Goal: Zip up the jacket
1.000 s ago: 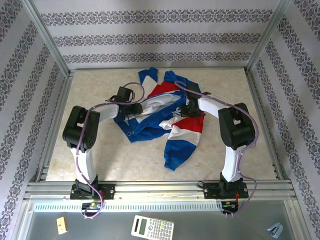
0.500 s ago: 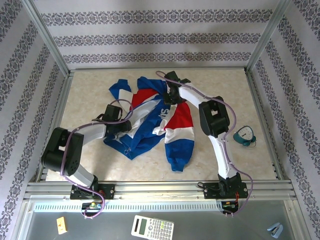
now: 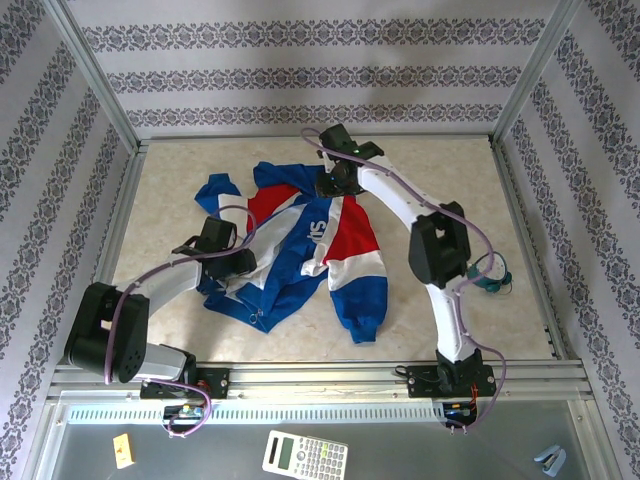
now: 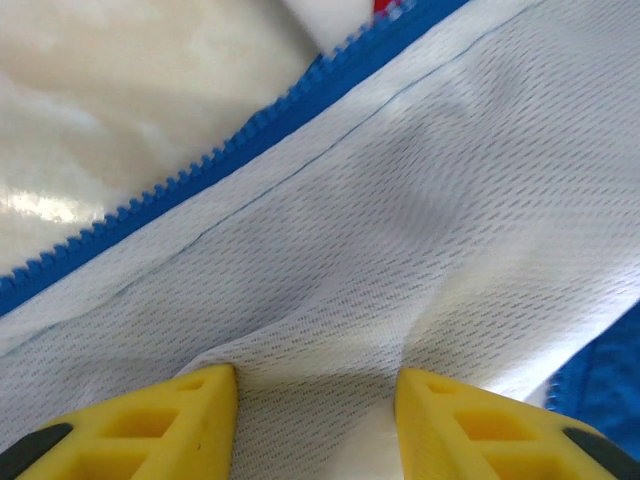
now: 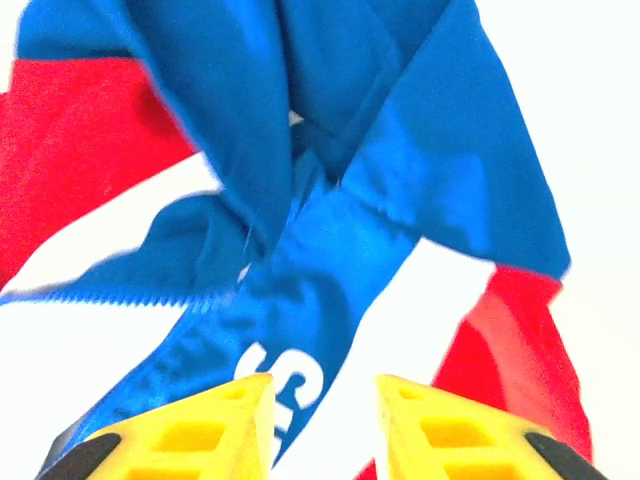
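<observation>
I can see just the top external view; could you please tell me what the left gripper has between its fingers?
Observer: The left gripper is open over white mesh lining of the jacket, with nothing between its fingers.
Operator: Thank you. Is the zipper closed there?
Observer: No; a single row of blue zipper teeth runs bare along the lining's edge.
Operator: And the right gripper?
Observer: The right gripper is open, over a blue band with white lettering.
</observation>
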